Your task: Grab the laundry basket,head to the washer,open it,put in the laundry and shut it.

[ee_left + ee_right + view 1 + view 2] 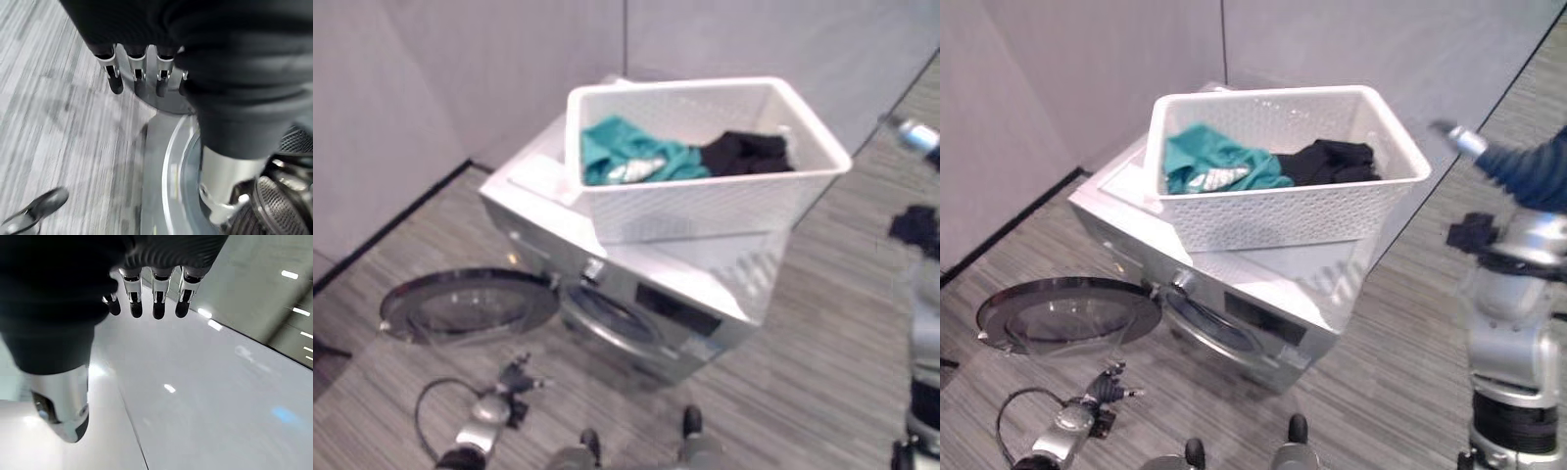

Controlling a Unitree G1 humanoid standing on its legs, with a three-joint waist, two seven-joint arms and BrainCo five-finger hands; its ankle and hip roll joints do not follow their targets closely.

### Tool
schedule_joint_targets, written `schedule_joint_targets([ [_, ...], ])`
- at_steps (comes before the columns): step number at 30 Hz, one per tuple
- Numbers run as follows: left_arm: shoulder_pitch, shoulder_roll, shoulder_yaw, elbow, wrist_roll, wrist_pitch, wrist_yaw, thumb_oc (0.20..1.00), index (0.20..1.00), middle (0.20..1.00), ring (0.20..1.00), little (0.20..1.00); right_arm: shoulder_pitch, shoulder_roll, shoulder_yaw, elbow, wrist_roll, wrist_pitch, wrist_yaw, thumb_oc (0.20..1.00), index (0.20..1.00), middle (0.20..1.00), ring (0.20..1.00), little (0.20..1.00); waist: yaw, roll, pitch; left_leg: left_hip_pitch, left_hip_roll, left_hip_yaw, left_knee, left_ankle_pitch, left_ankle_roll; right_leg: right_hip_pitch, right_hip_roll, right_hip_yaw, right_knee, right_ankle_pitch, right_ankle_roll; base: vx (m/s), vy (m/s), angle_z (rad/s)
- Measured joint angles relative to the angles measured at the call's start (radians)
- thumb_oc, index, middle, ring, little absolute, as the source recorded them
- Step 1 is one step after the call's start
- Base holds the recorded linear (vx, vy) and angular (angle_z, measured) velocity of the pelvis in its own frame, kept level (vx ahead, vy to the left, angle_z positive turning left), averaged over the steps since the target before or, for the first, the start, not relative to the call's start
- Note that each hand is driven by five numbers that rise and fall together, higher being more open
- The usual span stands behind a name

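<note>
One white laundry basket (1283, 211) holding two garments, teal (1214, 162) and black (1332, 160), sits atop one open-doored washer (1263, 318); left hand (142, 73) and right hand (154, 296) both show straight, empty fingers.

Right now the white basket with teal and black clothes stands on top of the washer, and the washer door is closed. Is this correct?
Not quite: the door is open, swung out to the washer's side, as the right eye view shows. The basket does stand on top, teal and black clothes inside.
</note>
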Motion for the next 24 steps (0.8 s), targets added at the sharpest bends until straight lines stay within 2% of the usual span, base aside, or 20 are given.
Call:
schedule_joint_targets([
  [2, -0.002, -0.012, -0.001, 0.007, 0.0, -0.001, -0.002, 1.0, 1.0, 1.0, 1.0, 1.0, -0.051, -0.063, -0.022, 0.001, 0.001, -0.007, -0.003, 1.0, 1.0, 1.0, 1.0, 1.0, -0.004, -0.004, -0.019, 0.006, 0.023, 0.004, -0.019, 0.009, -0.013, 0.003, 0.025, -0.002, -0.02, 0.008, -0.012, 0.05, -0.091, -0.15],
  [4, -0.005, -0.016, 0.0, 0.007, 0.0, -0.001, -0.012, 1.0, 1.0, 1.0, 1.0, 1.0, -0.066, -0.082, -0.021, 0.002, 0.005, -0.017, -0.007, 1.0, 1.0, 1.0, 1.0, 1.0, -0.006, -0.009, -0.035, 0.011, 0.033, 0.01, -0.031, 0.013, -0.021, 0.004, 0.035, -0.004, -0.031, 0.011, -0.018, 0.04, -0.08, -0.09],
  [5, -0.009, -0.022, -0.001, 0.007, 0.0, -0.002, -0.018, 1.0, 1.0, 1.0, 1.0, 1.0, -0.08, -0.13, -0.018, 0.009, 0.008, -0.027, -0.013, 1.0, 1.0, 1.0, 1.0, 1.0, -0.006, -0.012, -0.041, 0.024, 0.034, 0.011, -0.051, 0.021, -0.033, 0.015, 0.039, -0.006, -0.032, 0.008, -0.023, 0.04, -0.091, 0.01],
  [6, -0.015, -0.022, -0.001, 0.008, 0.0, -0.003, -0.019, 1.0, 1.0, 1.0, 1.0, 1.0, -0.083, -0.14, -0.015, 0.011, 0.008, -0.03, -0.015, 1.0, 1.0, 1.0, 1.0, 1.0, -0.006, -0.016, -0.05, 0.023, 0.034, 0.012, -0.052, 0.021, -0.034, 0.015, 0.039, -0.006, -0.032, 0.008, -0.024, 0.04, -0.069, 0.04],
  [7, -0.014, -0.021, -0.001, 0.008, 0.0, -0.003, -0.019, 1.0, 1.0, 1.0, 1.0, 1.0, -0.089, -0.145, -0.009, 0.015, 0.012, -0.035, -0.016, 1.0, 1.0, 1.0, 1.0, 1.0, -0.005, -0.022, -0.058, 0.024, 0.038, 0.012, -0.054, 0.021, -0.034, 0.016, 0.039, -0.008, -0.032, 0.007, -0.025, 0.01, -0.035, 0.03],
  [9, -0.009, -0.015, -0.019, 0.023, 0.0, -0.002, -0.027, 1.0, 1.0, 1.0, 1.0, 1.0, -0.11, -0.212, 0.053, 0.065, 0.057, -0.051, -0.008, 1.0, 1.0, 1.0, 1.0, 1.0, -0.003, -0.037, -0.09, 0.027, 0.033, 0.011, -0.067, 0.026, -0.04, 0.016, 0.036, -0.015, -0.032, 0.006, -0.024, 0.02, -0.039, 0.08],
  [12, 0.007, -0.004, -0.037, 0.029, 0.0, -0.003, -0.042, 1.0, 1.0, 1.0, 1.0, 1.0, -0.189, -0.328, 0.195, 0.195, 0.127, -0.061, 0.045, 1.0, 1.0, 1.0, 1.0, 1.0, 0.002, -0.062, -0.112, 0.03, 0.032, 0.008, -0.077, 0.03, -0.046, 0.017, 0.03, -0.02, -0.032, 0.005, -0.023, 0.01, -0.021, 0.06],
  [13, 0.02, 0.004, -0.041, 0.028, -0.002, -0.003, -0.059, 1.0, 1.0, 1.0, 1.0, 1.0, -0.22, -0.38, 0.267, 0.26, 0.178, -0.057, 0.109, 1.0, 1.0, 1.0, 1.0, 1.0, 0.011, -0.08, -0.123, 0.035, 0.03, 0.007, -0.091, 0.038, -0.046, 0.016, 0.028, -0.023, -0.032, 0.005, -0.023, 0.0, 0.0, 0.0],
  [16, 0.044, 0.027, -0.067, 0.028, -0.005, -0.002, -0.08, 1.0, 1.0, 1.0, 1.0, 1.0, -0.307, -0.423, 0.408, 0.338, 0.266, -0.051, 0.185, 1.0, 1.0, 1.0, 1.0, 1.0, 0.017, -0.095, -0.133, 0.039, 0.029, 0.008, -0.103, 0.042, -0.043, 0.015, 0.026, -0.023, -0.034, 0.005, -0.022, 0.0, -0.003, 0.01],
  [19, 0.063, 0.047, -0.082, 0.024, -0.024, -0.003, -0.102, 1.0, 1.0, 1.0, 1.0, 1.0, -0.574, -0.446, 0.686, 0.505, 0.362, -0.038, 0.265, 1.0, 1.0, 1.0, 1.0, 1.0, 0.024, -0.099, -0.132, 0.038, 0.029, 0.009, -0.103, 0.043, -0.044, 0.012, 0.026, -0.022, -0.039, 0.004, -0.019, -0.01, 0.001, 0.0],
  [20, 0.063, 0.051, -0.083, 0.024, -0.025, -0.003, -0.104, 1.0, 1.0, 1.0, 1.0, 1.0, -0.621, -0.449, 0.744, 0.533, 0.375, -0.029, 0.282, 1.0, 1.0, 1.0, 1.0, 1.0, 0.026, -0.1, -0.132, 0.039, 0.03, 0.008, -0.102, 0.044, -0.045, 0.009, 0.026, -0.024, -0.039, 0.002, -0.017, -0.04, 0.005, 0.04],
  [22, 0.065, 0.056, -0.089, 0.02, -0.044, -0.007, -0.109, 1.0, 1.0, 1.0, 1.0, 1.0, -0.756, -0.422, 0.902, 0.611, 0.429, -0.023, 0.33, 1.0, 1.0, 1.0, 1.0, 1.0, 0.045, -0.099, -0.126, 0.014, 0.03, 0.005, -0.106, 0.053, -0.053, -0.009, 0.027, -0.027, -0.039, 0.007, -0.023, -0.08, 0.0, 0.04],
  [24, 0.066, 0.061, -0.09, 0.014, -0.053, -0.011, -0.113, 1.0, 1.0, 1.0, 1.0, 1.0, -0.817, -0.371, 0.967, 0.664, 0.468, -0.013, 0.356, 1.0, 1.0, 1.0, 1.0, 1.0, 0.052, -0.099, -0.117, -0.004, 0.03, -0.004, -0.101, 0.062, -0.055, -0.023, 0.026, -0.034, -0.033, 0.015, -0.027, -0.08, 0.002, 0.07],
])
